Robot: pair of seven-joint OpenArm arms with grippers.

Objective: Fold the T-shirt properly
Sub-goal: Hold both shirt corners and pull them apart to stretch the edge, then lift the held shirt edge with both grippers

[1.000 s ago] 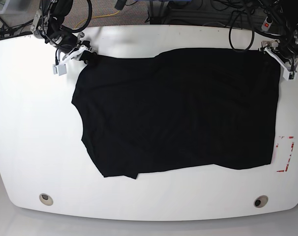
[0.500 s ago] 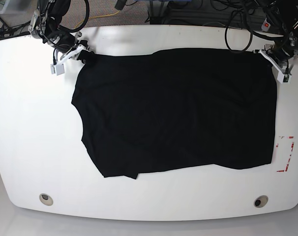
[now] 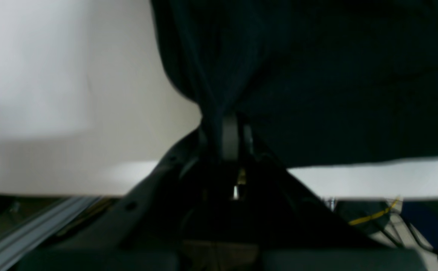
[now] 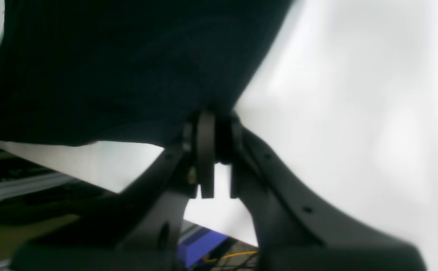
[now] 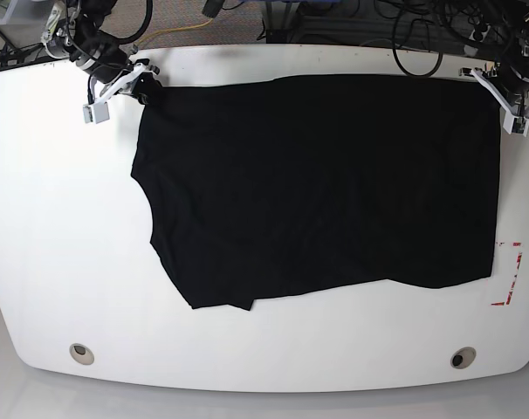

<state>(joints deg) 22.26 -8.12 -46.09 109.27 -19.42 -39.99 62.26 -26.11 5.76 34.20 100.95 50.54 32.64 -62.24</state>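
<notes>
Both my left gripper (image 5: 494,80) and right gripper (image 5: 151,85) are clenched on corners of the shirt (image 5: 317,183), laid wide on the counter (image 5: 64,262). Just changed: far edge tugged farther back, left corner outward. Reads as straightening before a fold. Versus earlier frame, near hem shifted back too.

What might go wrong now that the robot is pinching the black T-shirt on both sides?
The left pincer grips the T-shirt in a bunched corner, so creases might get folded in.

The right pincer seems to have only a corner too, so the cloth could slip out if it is pulled hard.

Most of the shirt lies flat on the white table, and its near edge is wavy, so the fold might come out crooked.
</notes>
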